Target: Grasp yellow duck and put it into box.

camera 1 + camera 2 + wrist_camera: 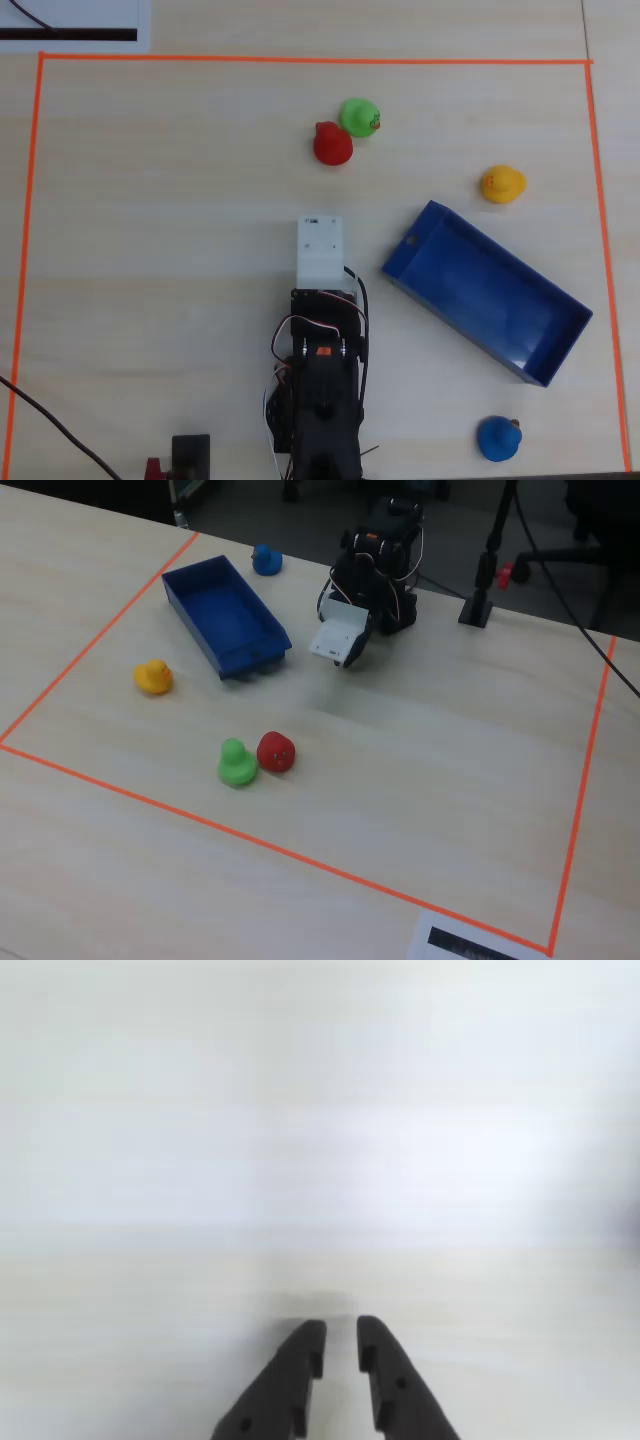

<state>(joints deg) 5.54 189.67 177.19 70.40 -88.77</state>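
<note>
A pale wood-grain surface (160, 250) is filling the overhead view, and a rectangle of orange tape (300, 60) is marking off the working area on it. In the fixed view the room beyond the far edge is lying in shadow, with a black stand (485, 570) rising there and cables trailing over the edge.

The blue box (560, 330) is lying at an angle inside the tape, right of the arm in the overhead view, open at the top, with low walls and a small hole in its short upper-left end; nothing is showing inside it. The black arm (320, 390) is sitting folded at the bottom middle of the overhead view, its white wrist block pointing toward the middle of the area.

The pincer (341, 1332) is showing clearly only in the wrist view, where two dark fingers are standing slightly apart with a narrow gap, holding nothing, over blurred bare wood.

The yellow duck (502, 184) is resting on the surface just above the box's upper long wall in the overhead view, near it but not touching, well apart from the pincer. It is small, rounded and bright yellow (152, 676).

A red duck (332, 144) and a green duck (359, 117) are sitting side by side, touching, toward the top. A blue duck (499, 438) is sitting below the box's lower end.
</note>
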